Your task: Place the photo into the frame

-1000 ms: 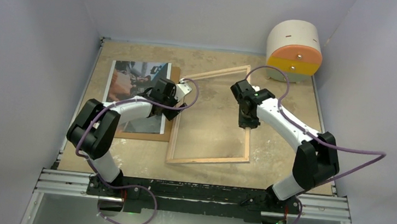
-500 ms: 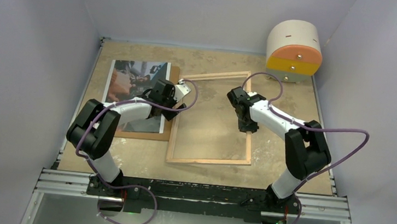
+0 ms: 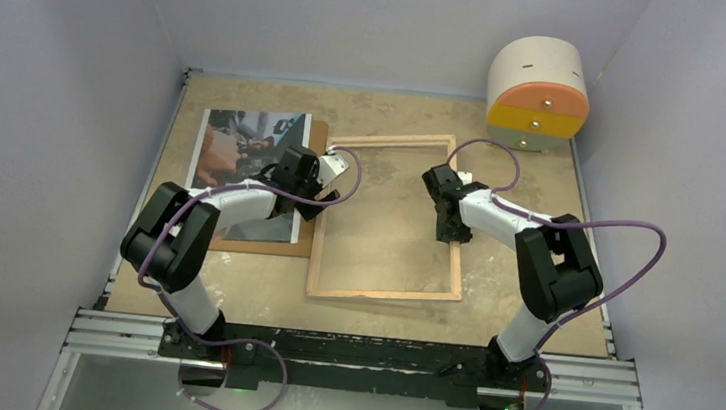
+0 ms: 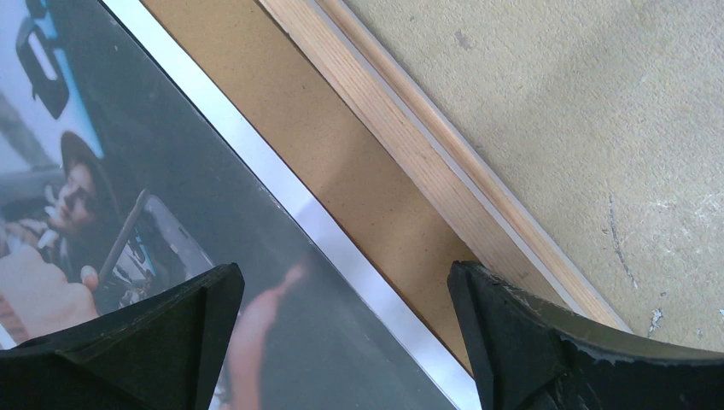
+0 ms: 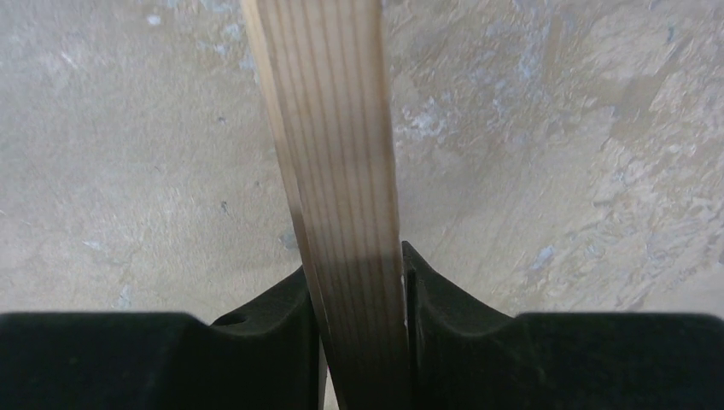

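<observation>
The frame (image 3: 386, 294) lies flat in the middle of the table (image 3: 521, 291), with its wood back face up. Its long axis runs from the near side to the far side, only a little turned. The right gripper (image 5: 354, 273) pinches the right rail of the frame, and both fingers touch the wood. The frame looks stiff, and it is empty, with no glass in it, so it should be taken by a rail.

The photo (image 3: 244, 148) lies on a brown board (image 3: 264, 248) just left of the frame, picture side up. Its long axis goes also near to far, almost parallel to the frame. It is likely light, thin, limp and slippery, and easy to crease. A good place to take it is the white border at an edge or corner. The left gripper (image 4: 341, 282) hangs spread wide above the photo's right edge and holds nothing.
</observation>
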